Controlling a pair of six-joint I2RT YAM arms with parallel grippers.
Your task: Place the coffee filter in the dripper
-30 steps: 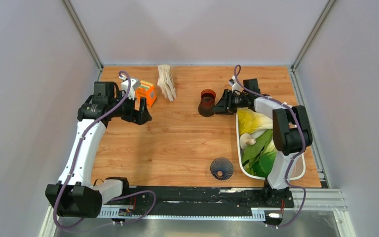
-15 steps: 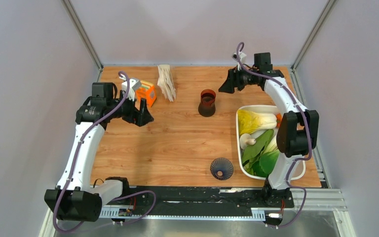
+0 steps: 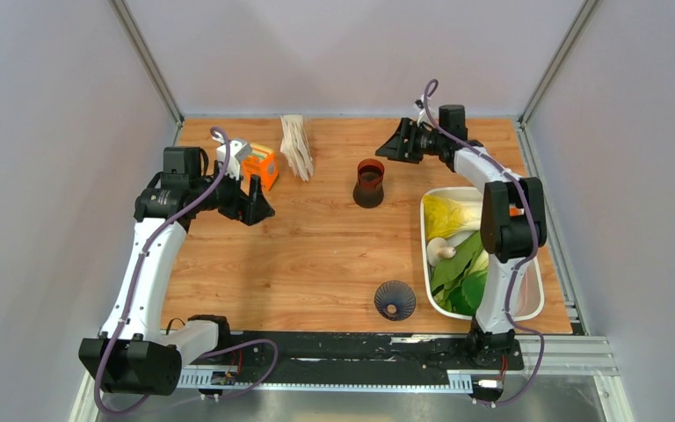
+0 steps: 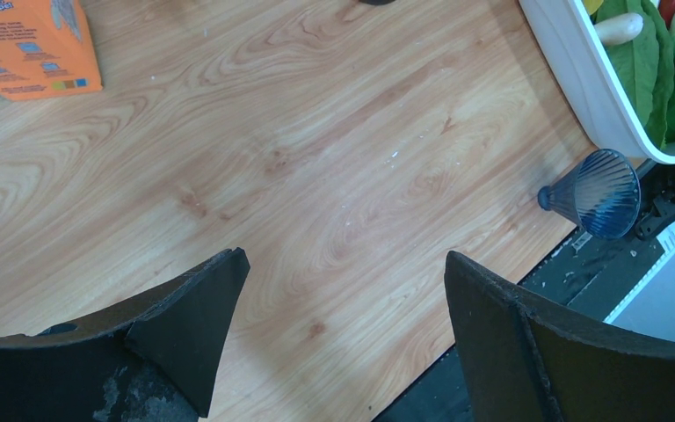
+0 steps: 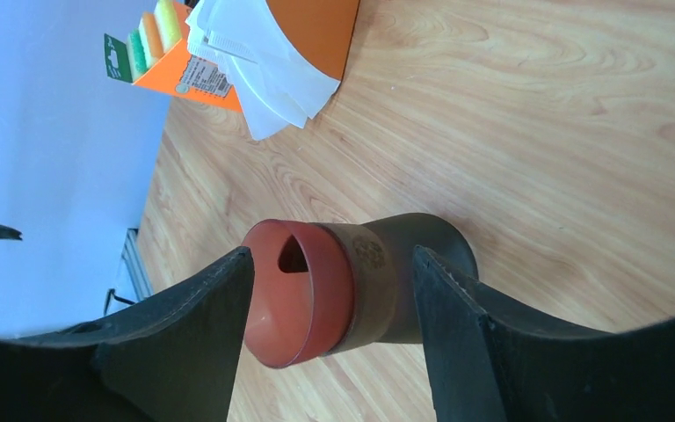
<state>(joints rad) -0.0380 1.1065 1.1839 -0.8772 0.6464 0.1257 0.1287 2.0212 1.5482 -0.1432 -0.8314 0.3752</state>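
Top external view shows the coffee filter (image 3: 297, 146) at the far edge, just beside an orange box (image 3: 264, 165), and the dripper (image 3: 395, 300) well apart at the near edge. The left gripper (image 3: 259, 203) and the right gripper (image 3: 391, 148) are both spread and empty; I think the nearer left one should pinch one thin sheet gently by its rim.
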